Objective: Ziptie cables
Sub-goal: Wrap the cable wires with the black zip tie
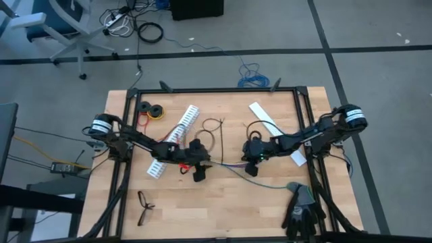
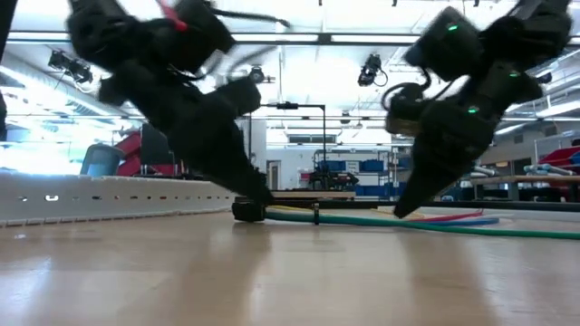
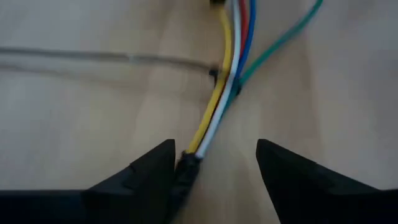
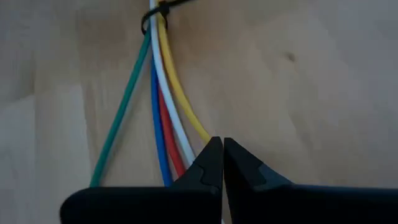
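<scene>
The cables [image 1: 228, 169] lie on the table between my two grippers, a bundle of yellow, white, red, blue and green wires [image 4: 163, 93]. A black ziptie [image 4: 151, 17] is looped around the bundle, and its tail [image 3: 93, 56] trails across the wood. My left gripper [image 3: 214, 165] stands open at one end of the bundle. The dark-tipped wire ends [image 3: 186, 165] lie between its fingers, close against one; whether they touch I cannot tell. My right gripper [image 4: 219, 149] is shut at the bundle's other part. More black zipties [image 1: 213, 127] lie farther back. My right gripper has its shut fingertips [image 4: 211, 152] set on the bundle where the yellow wire [image 4: 198, 127] runs under them. It comes slanting down from the table's right. The fingers hide the spot, so I cannot tell whether a wire is pinched. The cables lie flat on the table.
A long white slotted strip [image 1: 172, 142] lies behind my left arm, with tape rolls [image 1: 152, 111] at the far left. A white strip [image 1: 266, 121] lies at the far right, a black looped thing near the front left, and dark gloves [image 1: 300, 208] at the front right.
</scene>
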You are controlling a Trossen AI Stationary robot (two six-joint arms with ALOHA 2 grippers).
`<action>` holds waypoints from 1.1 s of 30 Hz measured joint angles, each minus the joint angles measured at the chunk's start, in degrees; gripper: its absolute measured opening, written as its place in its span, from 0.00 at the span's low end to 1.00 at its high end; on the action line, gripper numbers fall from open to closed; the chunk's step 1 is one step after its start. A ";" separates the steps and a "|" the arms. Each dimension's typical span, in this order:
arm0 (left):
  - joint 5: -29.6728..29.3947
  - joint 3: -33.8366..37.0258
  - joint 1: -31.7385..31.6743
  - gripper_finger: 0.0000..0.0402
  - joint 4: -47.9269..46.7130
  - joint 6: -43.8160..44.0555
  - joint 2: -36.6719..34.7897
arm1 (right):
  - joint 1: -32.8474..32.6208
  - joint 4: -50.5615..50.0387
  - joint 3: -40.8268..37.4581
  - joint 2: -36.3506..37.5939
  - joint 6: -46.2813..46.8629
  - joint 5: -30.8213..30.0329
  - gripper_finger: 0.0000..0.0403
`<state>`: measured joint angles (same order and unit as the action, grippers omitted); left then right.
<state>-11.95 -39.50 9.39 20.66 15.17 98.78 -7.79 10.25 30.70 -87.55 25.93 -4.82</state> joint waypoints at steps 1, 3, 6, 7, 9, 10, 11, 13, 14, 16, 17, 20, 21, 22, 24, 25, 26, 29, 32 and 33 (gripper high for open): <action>-0.19 2.22 0.10 0.59 5.70 0.39 -0.84 | -0.21 1.36 -1.23 1.08 0.37 -0.70 0.01; -0.40 6.25 0.45 0.59 18.08 0.54 -1.33 | -0.56 6.82 -3.66 2.76 1.38 -2.71 0.01; -0.40 9.88 0.85 0.59 33.20 0.50 -0.81 | -0.79 20.55 -7.09 2.55 2.56 -7.40 0.01; -0.37 10.26 0.85 0.59 35.09 0.50 -0.58 | -0.56 24.81 -7.54 1.62 2.90 -8.34 0.01; -0.61 10.74 0.55 0.59 33.35 1.29 -0.14 | 0.92 29.12 -7.65 -0.77 5.40 -7.40 0.02; -0.61 10.35 0.43 0.59 32.92 1.87 0.36 | 1.91 29.25 -7.10 -2.20 7.24 -5.80 0.02; -0.61 10.26 0.41 0.59 32.73 2.21 0.52 | 2.80 29.01 -6.61 -3.85 8.70 -3.68 0.03; -0.78 9.70 0.39 0.59 33.72 3.10 1.10 | 4.33 29.34 -5.41 -7.44 10.48 0.52 0.06; -0.78 9.57 0.39 0.59 33.53 3.21 1.17 | 5.11 30.35 -5.13 -8.91 11.42 2.51 0.07; -0.78 9.27 0.40 0.59 33.53 3.18 1.53 | 6.52 34.56 -4.29 -11.82 13.01 5.07 0.11; -0.77 9.26 0.41 0.59 33.34 3.20 1.55 | 7.18 38.24 -4.29 -13.22 14.15 6.77 0.14; -0.82 9.13 0.39 0.59 33.54 3.29 1.55 | 8.72 47.18 -4.20 -17.13 15.95 9.22 0.20; -0.82 9.13 0.39 0.59 33.53 3.29 1.55 | 9.12 48.88 -3.86 -18.05 16.28 9.67 0.22; -0.84 9.15 0.37 0.59 33.34 3.31 1.55 | 9.56 49.34 -3.36 -18.72 16.89 10.29 0.24; -0.82 9.04 0.39 0.59 33.50 3.31 1.55 | 10.19 49.15 -2.15 -20.16 18.00 10.85 0.27; -0.83 9.05 0.38 0.59 33.57 3.31 1.55 | 10.43 49.29 -1.59 -20.92 18.27 11.24 0.29; -0.82 9.00 0.37 0.59 33.65 3.31 1.55 | 10.60 49.14 -0.91 -21.61 18.40 11.82 0.30; -0.82 8.98 0.37 0.59 33.65 3.49 1.55 | 11.12 48.88 0.64 -22.57 18.41 13.29 0.31; -0.82 8.98 0.39 0.59 33.62 3.56 1.55 | 12.02 48.28 0.88 -22.51 18.47 14.68 0.30; -0.82 8.98 0.39 0.59 33.60 3.91 1.55 | 12.39 48.06 0.60 -22.20 18.43 15.35 0.29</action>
<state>-12.78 -30.52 9.78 54.26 19.08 100.33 4.60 58.30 31.30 -109.75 44.36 10.52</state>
